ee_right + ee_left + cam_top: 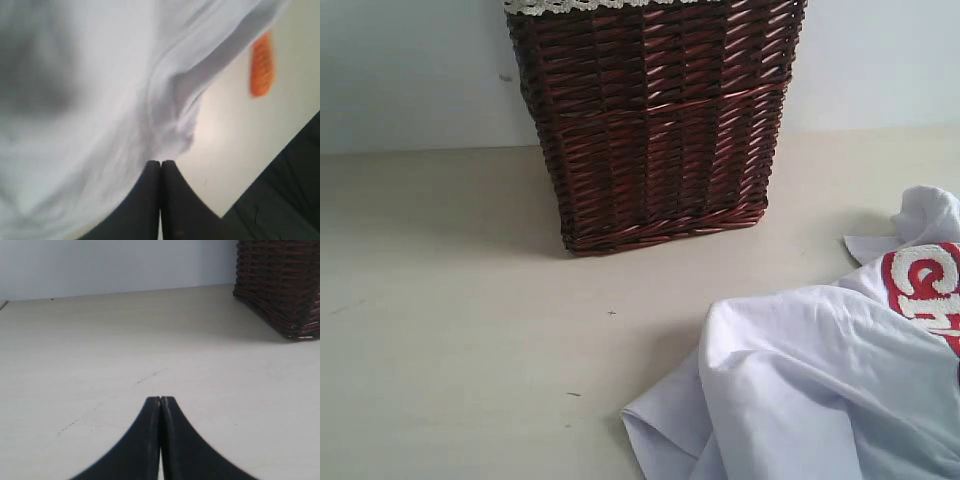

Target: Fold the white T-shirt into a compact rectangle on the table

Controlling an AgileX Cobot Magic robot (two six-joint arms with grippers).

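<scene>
The white T-shirt [820,390] lies crumpled at the table's [450,330] front right, with red-outlined white letters [925,290] showing near the right edge. Neither gripper appears in the exterior view. My right gripper [160,162] is shut, its tips in the air above the white T-shirt [90,100], with no cloth visible between the jaws. My left gripper [160,399] is shut with nothing in it, well above the bare table [125,340], away from the shirt.
A tall dark brown wicker basket [655,130] with white lace trim [580,5] stands at the back middle against a pale wall; it also shows as the basket [280,285] beyond my left gripper. A blurred orange-red patch [262,62] lies beside the shirt. The table's edge and dark floor [295,195] are near my right gripper.
</scene>
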